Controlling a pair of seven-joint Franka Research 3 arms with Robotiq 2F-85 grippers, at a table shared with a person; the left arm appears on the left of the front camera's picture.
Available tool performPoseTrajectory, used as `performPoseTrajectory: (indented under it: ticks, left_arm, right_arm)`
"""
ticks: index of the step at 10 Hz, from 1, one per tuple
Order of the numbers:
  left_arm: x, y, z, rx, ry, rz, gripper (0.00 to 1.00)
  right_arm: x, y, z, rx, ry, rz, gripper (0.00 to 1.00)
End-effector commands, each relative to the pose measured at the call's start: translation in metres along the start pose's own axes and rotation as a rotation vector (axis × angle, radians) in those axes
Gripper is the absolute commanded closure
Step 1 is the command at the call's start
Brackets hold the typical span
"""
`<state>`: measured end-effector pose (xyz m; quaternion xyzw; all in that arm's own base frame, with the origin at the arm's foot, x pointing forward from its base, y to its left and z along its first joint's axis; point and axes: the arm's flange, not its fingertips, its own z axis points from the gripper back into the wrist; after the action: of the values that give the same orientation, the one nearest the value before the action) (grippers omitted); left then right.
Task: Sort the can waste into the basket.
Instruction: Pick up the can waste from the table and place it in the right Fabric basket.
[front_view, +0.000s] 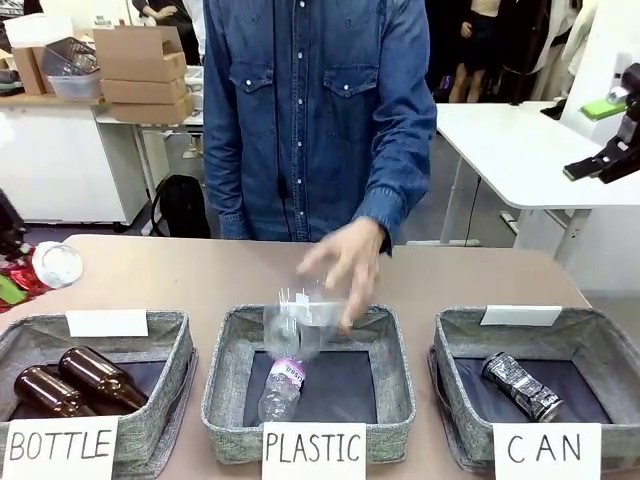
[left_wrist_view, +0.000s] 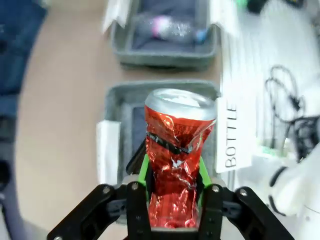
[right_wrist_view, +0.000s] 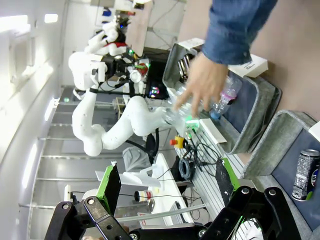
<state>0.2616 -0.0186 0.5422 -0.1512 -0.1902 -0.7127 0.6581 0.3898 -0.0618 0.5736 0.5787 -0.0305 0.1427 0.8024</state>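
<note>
- Three grey fabric baskets line the bottom of the front view, signed BOTTLE, PLASTIC and CAN.
- The CAN basket sits at lower right; the dark can lies on its side on the dark bottom.
- In the left wrist view, the left claw pinches the crushed red can upright between its green pads, low in the frame, above the BOTTLE basket.
- The right claw stands spread, nothing between its fingers; it shows at the right edge of the front view, above the desk.
- The person's hand has just let go of a clear plastic bottle over the PLASTIC basket, at centre.
- Two brown glass bottles lie in the BOTTLE basket, lower left.
</note>
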Motion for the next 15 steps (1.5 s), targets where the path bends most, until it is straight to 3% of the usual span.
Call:
performPoseTrajectory:
  ticks: [1,2,3,9,10,11,13,14,15]
  left_arm:
    - [0.017,0.029,0.003,-0.134,0.005,-0.047,1.00]
    - [0.022,0.038,0.001,-0.128,-0.002,0.051,1.00]
    - [0.015,0.009,-0.009,-0.062,0.006,-0.038,1.00]
    - [0.015,0.009,-0.009,-0.062,0.006,-0.038,1.00]
    - [0.016,0.010,-0.005,-0.063,0.006,-0.018,0.62]
    - [0.055,0.013,-0.023,-0.046,-0.049,-0.092,0.62]
    - [0.144,0.018,-0.061,0.006,-0.122,-0.145,0.62]
    - [0.196,0.024,-0.085,-0.026,-0.174,-0.263,0.62]
    - [0.240,0.028,-0.105,-0.036,-0.164,-0.337,0.62]
  right_arm:
    - [-0.001,0.000,0.001,0.002,0.010,0.019,0.00]
    - [-0.001,0.000,0.001,0.002,0.010,0.019,0.00]
    - [-0.001,0.000,0.001,0.002,0.010,0.019,0.00]
    - [-0.001,0.000,0.001,0.002,0.010,0.019,0.00]
    - [0.000,0.000,0.000,0.000,0.000,0.000,0.00]
    - [-0.002,0.006,0.012,-0.025,0.015,-0.015,0.00]
    - [-0.023,0.006,0.060,-0.057,-0.046,-0.170,0.00]
    - [-0.048,0.006,0.095,-0.093,-0.144,-0.182,0.00]
    - [-0.076,0.010,0.128,-0.069,-0.240,-0.140,0.00]
